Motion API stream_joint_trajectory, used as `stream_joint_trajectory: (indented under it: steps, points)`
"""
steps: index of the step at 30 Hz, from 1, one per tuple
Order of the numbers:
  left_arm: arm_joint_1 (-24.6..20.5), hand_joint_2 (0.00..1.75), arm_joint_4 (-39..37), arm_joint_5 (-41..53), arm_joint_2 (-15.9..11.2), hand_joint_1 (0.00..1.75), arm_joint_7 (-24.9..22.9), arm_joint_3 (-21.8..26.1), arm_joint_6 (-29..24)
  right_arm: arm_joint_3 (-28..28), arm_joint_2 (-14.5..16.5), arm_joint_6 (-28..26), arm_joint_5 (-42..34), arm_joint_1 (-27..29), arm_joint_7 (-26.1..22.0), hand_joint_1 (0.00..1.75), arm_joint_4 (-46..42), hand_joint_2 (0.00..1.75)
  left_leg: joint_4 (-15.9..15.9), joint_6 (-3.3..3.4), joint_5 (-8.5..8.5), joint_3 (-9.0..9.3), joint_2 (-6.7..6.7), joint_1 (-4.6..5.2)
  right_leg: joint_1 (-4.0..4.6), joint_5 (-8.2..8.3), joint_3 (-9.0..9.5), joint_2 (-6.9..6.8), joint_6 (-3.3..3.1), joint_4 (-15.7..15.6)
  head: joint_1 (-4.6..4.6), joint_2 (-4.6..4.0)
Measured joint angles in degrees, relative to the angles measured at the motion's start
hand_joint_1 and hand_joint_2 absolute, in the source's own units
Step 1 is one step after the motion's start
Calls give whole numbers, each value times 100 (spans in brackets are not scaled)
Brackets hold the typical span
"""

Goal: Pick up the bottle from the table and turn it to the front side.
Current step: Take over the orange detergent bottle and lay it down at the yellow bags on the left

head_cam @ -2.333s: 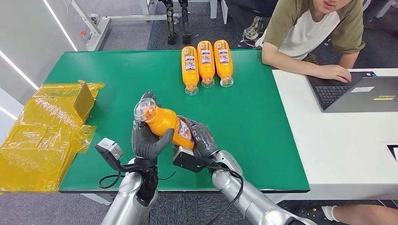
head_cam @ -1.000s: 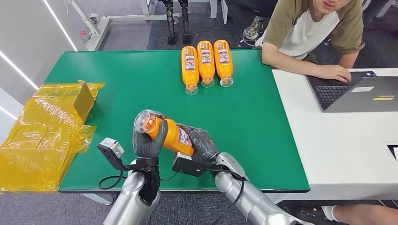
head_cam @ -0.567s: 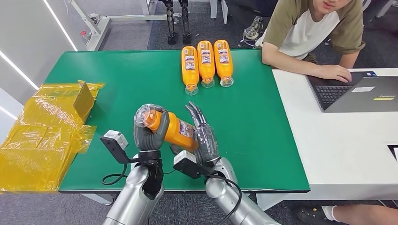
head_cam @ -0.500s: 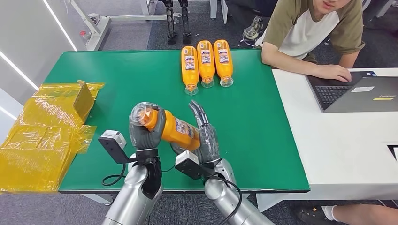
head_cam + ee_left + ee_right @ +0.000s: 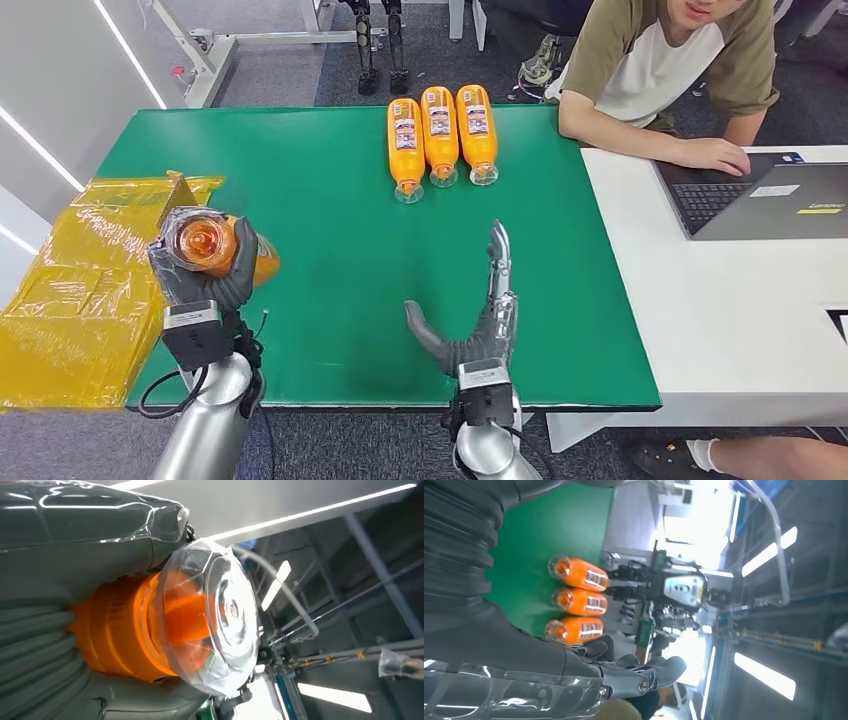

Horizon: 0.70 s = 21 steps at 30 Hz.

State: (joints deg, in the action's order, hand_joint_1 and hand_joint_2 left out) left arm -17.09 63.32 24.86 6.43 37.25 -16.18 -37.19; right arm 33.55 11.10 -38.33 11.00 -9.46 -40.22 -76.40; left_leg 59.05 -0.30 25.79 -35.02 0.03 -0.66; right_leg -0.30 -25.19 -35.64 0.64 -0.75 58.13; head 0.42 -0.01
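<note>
Head view, lower left: the left hand (image 5: 205, 270) grips the orange bottle (image 5: 215, 247) off the table, fingers wrapped round its body, the clear-capped end turned toward the camera; in the left wrist view the same bottle (image 5: 165, 625) sits deep in the palm with its transparent cap facing outward. Lower centre: the right hand (image 5: 480, 310) is raised edge-on above the green table (image 5: 330, 180), fingers straight and together pointing toward the far side, thumb spread out to the left, holding nothing. Half a second earlier both hands met at the bottle near the lower centre of the frame, the right hand at its base end; since then the left hand has carried the bottle away to the left table edge, and the right hand has released it and stands alone. Upper centre: three orange bottles (image 5: 440, 125) lie side by side, labels up, caps toward the robot. Left edge: crumpled yellow wrapping (image 5: 80, 290). Upper right: a seated person (image 5: 665, 70) rests a hand on a laptop (image 5: 770, 195) on a white desk (image 5: 720, 300) adjoining the table.
</note>
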Motion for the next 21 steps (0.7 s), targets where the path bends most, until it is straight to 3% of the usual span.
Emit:
stream_joint_trajectory:
  steps: [6, 10, 14, 21]
  points:
    - [-709, 175, -857, 745, -602, 175, -204, 156, 26, -154, -115, 2, -200, 420, 0, 0, -822, 175, 0, -5, -5, 2, -1, 0, 0, 2, 0, -1, -3, 2, 0, 0]
    - [-1409, 175, -2017, 2306, -961, 175, -1114, 161, -214, -137, -201, 12, -672, 620, 0, 0, -1179, 175, 0, -12, -7, 6, 8, 0, -1, 6, 0, 12, -8, 10, -1, 0]
    - [-1706, 175, -2725, 3764, -1197, 175, -1961, 161, -242, -100, -232, 4, -635, 684, 0, 0, -1388, 175, 0, -14, -6, 7, 11, 0, -1, 5, -4, 16, -9, 10, 1, 0]
    - [-2004, 175, -3757, 4801, -1390, 175, -3019, 158, -173, -97, -238, 4, -489, 751, 0, 0, -1618, 175, -3, -15, -6, 6, 12, -1, 0, 3, -8, 17, -12, 11, 0, 1]
